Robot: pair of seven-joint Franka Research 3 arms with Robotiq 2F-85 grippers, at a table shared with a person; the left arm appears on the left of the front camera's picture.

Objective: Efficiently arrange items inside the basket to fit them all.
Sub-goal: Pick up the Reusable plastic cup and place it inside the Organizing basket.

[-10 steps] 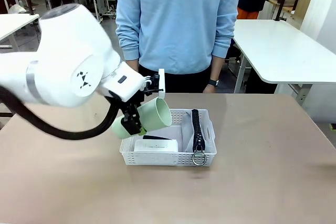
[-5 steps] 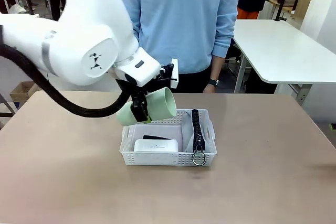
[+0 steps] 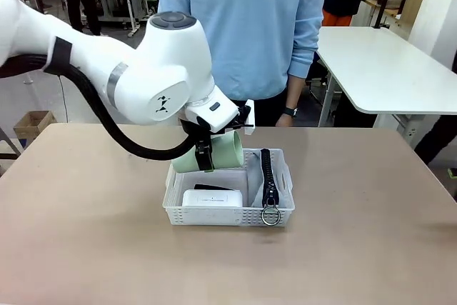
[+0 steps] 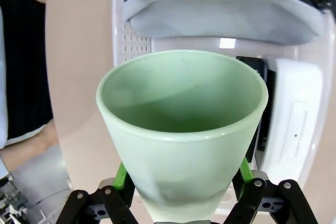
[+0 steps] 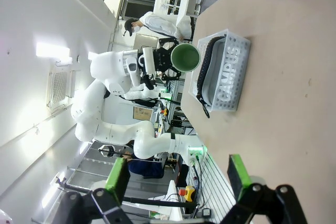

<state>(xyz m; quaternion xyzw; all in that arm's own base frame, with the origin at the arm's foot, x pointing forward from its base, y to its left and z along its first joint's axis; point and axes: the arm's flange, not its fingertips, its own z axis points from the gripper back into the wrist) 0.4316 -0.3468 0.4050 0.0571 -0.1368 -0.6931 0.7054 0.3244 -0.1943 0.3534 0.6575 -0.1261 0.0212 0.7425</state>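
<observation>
The pale green cup (image 3: 223,151) lies on its side in the air, with my left gripper (image 3: 203,155) shut on its base. It hangs just over the far left part of the white basket (image 3: 214,216). In the left wrist view the cup (image 4: 181,129) opens towards the camera between the green fingers (image 4: 122,176). Inside the basket a white oblong box (image 3: 210,198) lies at the front left, with a small black object (image 3: 213,188) behind it. The grey pouch (image 3: 282,182) with its black zipper stands along the right side. My right gripper (image 5: 177,174) is open, far from the basket (image 5: 235,69).
A person in a light blue sweater (image 3: 243,26) stands at the far edge of the table, one hand with a watch (image 3: 289,113) behind the basket. Bare tabletop (image 3: 371,233) lies on both sides of the basket. A white table (image 3: 378,69) stands at the back right.
My left arm has swung right with the cup, carrying it from the basket's left side to over its far left part. The things in the basket have not moved.
</observation>
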